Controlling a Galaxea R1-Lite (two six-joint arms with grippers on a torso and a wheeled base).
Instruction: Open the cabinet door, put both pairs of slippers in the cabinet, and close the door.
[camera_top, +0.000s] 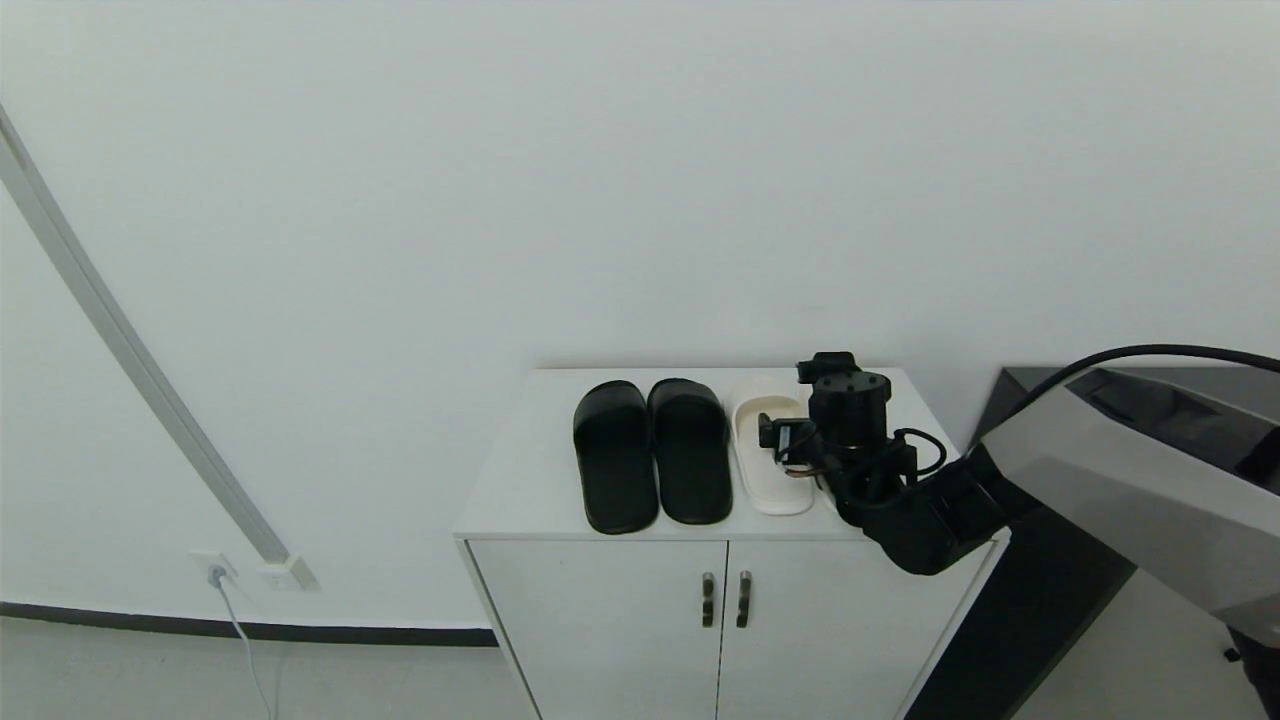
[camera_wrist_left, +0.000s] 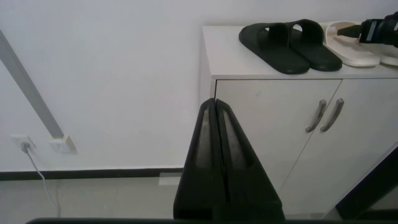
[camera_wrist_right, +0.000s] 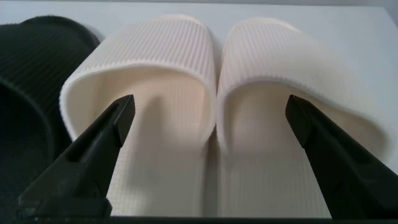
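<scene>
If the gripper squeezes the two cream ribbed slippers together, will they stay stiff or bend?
The cream ribbed slippers look like soft foam with hollow arched straps, so they probably flex under squeezing. The ribbed surface likely resists slipping.

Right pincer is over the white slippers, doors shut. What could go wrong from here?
1. The cabinet doors are shut. If the right pincer lifts now, the pair has nowhere to go until the shut left pincer works a handle.
2. The open right pincer straddles both white slippers. Squeezing their soft straps could let one drop.
3. The black slippers lie close beside and might get nudged.
</scene>
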